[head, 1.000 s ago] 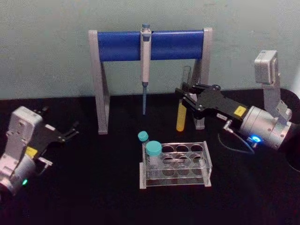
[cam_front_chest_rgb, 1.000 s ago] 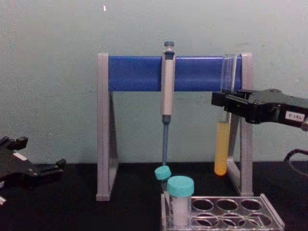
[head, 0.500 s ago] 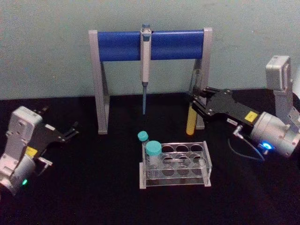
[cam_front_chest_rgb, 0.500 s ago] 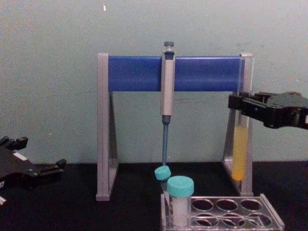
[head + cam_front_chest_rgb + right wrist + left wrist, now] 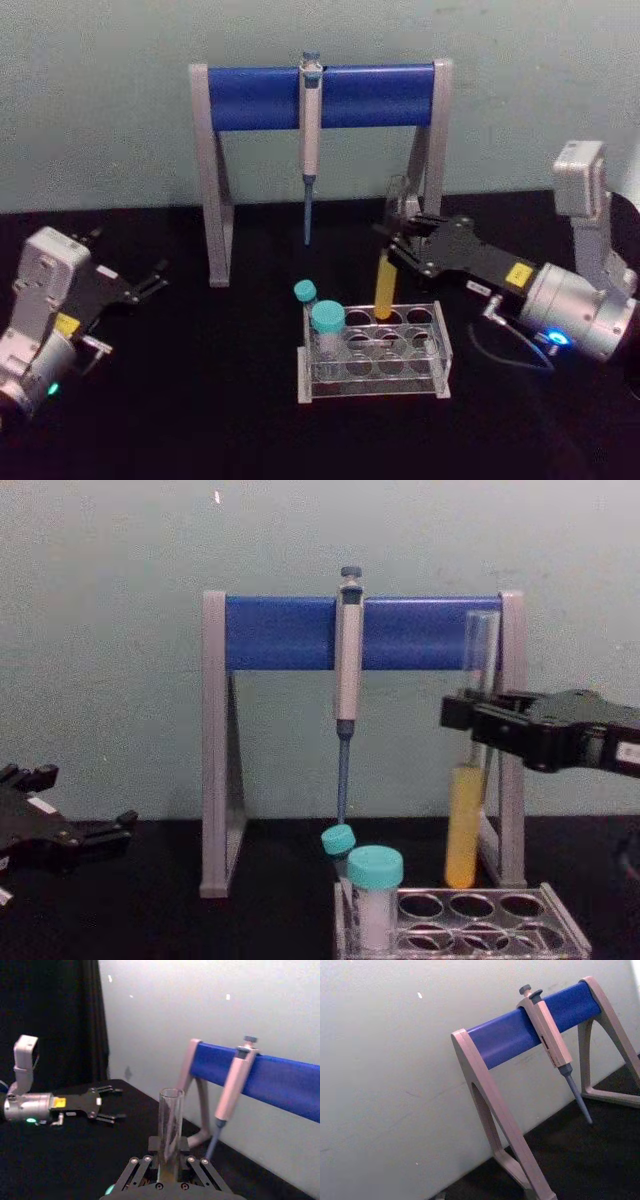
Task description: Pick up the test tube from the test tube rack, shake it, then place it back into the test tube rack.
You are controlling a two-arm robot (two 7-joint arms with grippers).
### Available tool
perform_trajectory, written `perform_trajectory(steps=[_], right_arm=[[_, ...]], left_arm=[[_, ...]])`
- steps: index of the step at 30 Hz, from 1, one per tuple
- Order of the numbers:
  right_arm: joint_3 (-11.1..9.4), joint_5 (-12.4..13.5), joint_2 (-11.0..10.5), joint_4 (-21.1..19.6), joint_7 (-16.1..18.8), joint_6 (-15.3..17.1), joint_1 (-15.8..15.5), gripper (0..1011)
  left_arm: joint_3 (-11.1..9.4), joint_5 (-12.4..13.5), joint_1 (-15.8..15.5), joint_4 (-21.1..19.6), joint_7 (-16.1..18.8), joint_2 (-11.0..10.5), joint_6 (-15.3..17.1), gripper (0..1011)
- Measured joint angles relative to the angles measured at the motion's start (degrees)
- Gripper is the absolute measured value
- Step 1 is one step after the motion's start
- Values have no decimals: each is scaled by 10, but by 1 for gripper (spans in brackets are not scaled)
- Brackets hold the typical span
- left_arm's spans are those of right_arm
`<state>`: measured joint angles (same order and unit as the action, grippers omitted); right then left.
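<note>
1. The right gripper (image 5: 402, 238) reaches in from the robot's right and is clenched on the test tube (image 5: 384, 283). It holds the clear glass above the yellow liquid.
2. The test tube is in the air over the back row of the rack (image 5: 441, 350). The liquid-filled part hangs below the fingers and the empty mouth stands above them.
3. In the chest view its rounded end sits just at the level of the rack's top plate. Whether it has entered a hole cannot be told.
4. The tube's long axis is nearly upright, with the open mouth up and the rounded bottom down. In the chest view the top leans slightly toward the robot's right.
5. The hole seems to lie almost straight below the gripper. The coming move is therefore probably a descent along the tube's own axis, with the small lean squared first.
6. The left gripper (image 5: 153, 280) rests spread and empty, low on the robot's left and well apart from the rack. The right arm is clearly the nearer one.
</note>
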<state>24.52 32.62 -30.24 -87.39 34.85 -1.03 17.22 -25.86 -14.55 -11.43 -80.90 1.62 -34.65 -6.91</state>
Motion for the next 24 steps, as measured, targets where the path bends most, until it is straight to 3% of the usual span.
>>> perform_trajectory(steps=[6,14,24], right_arm=[[22,-1,27,52,23,-13,45,232],[29,-6,48,111,34,-30,88,230],[19,-8,41,117,20,-29,87,232]], left_arm=[[0,0,0,0,0,0,0,1010],[0,0,0,0,0,0,0,1010],[0,0,0,0,0,0,0,1010]])
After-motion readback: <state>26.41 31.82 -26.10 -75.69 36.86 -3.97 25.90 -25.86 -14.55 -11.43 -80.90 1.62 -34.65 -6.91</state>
